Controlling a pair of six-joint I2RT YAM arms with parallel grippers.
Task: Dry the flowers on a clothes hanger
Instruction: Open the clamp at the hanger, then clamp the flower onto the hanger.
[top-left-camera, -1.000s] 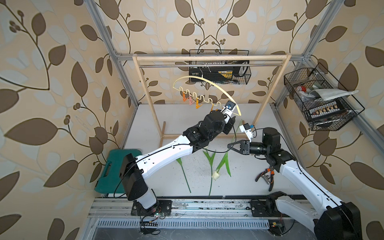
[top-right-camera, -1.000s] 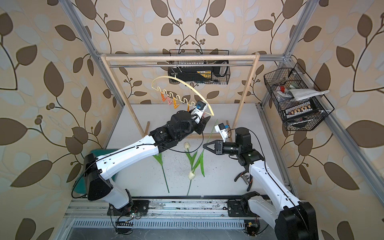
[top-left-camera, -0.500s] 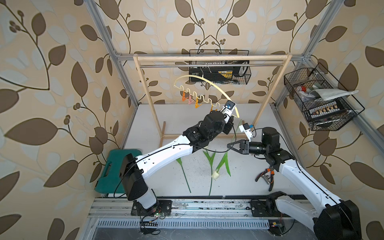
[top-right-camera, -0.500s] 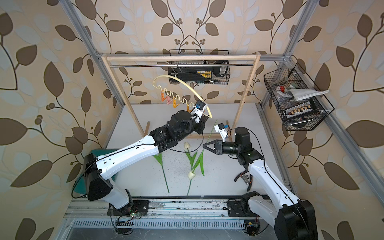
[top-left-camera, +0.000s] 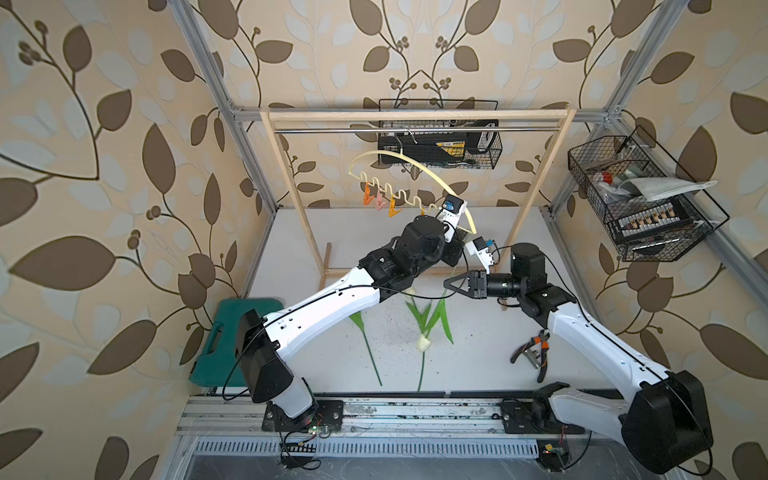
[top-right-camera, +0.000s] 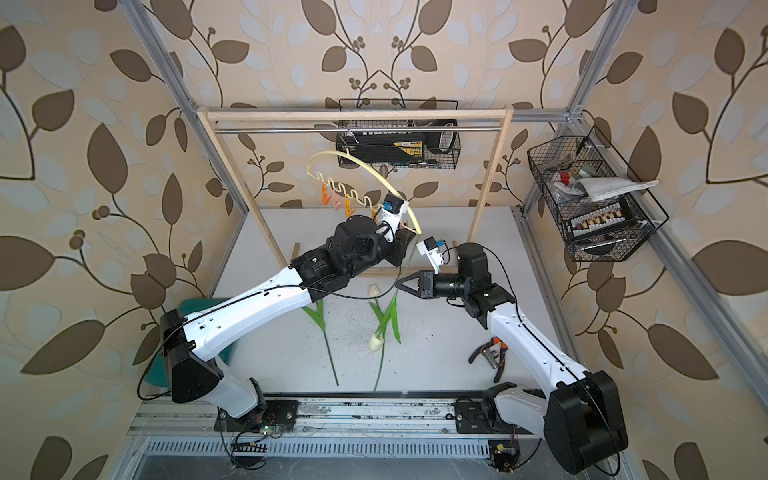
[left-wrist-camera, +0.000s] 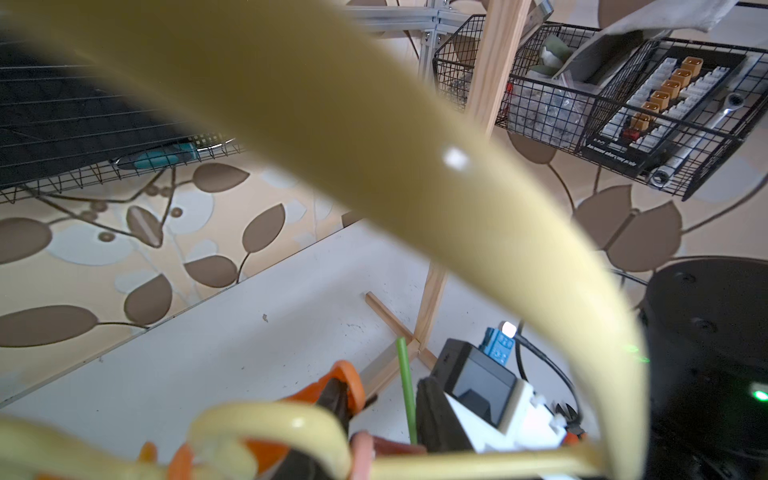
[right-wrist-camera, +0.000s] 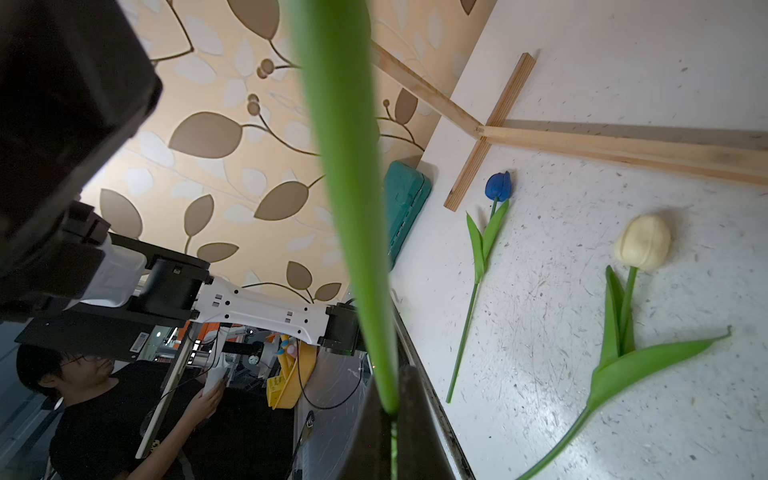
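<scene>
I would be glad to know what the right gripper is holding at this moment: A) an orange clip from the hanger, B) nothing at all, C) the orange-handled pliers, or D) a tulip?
D: in the right wrist view the right gripper is shut on the green stem of a tulip, while the pliers lie well apart from it.

Bright even light, soft shadows, edges bent, clothes hanger (left-wrist-camera: 374, 166) blurred near lens

Clothes hanger (top-left-camera: 382, 152) hangs from rack (top-left-camera: 415, 114), tulips (top-left-camera: 423, 344) lie on table (top-left-camera: 478, 365) below.
</scene>
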